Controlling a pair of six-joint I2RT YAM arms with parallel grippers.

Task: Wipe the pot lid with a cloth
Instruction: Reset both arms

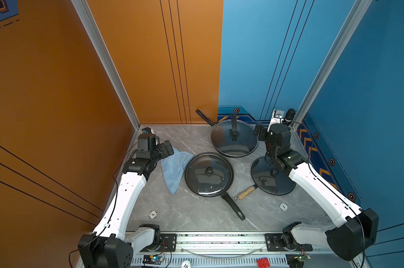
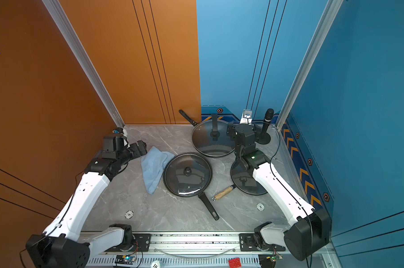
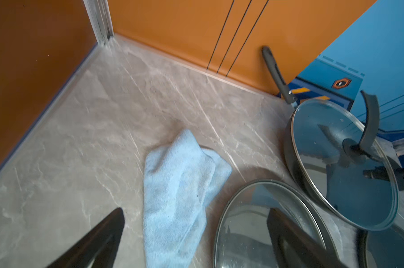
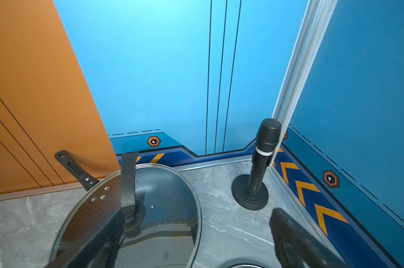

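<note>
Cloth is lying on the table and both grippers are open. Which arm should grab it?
Left. The left gripper hovers open right beside the cloth. The right gripper is open too, but it sits over the far lidded pan, with another pan between it and the cloth.

My left fingers (image 3: 92, 243) were only dark blurs in the left wrist view, their roots cut off by the picture's edge. One of them covered part of the near lid (image 3: 242, 222). The cloth (image 3: 173, 197) ran out of that picture too, one end lost! My right fingers (image 4: 296, 241) were smeared as well, one blocking the big lid (image 4: 168, 208). In a top view my right arm (image 1: 317, 185) hid half the right-hand lid (image 1: 263, 183) and most of the microphone (image 1: 289, 114).
</note>
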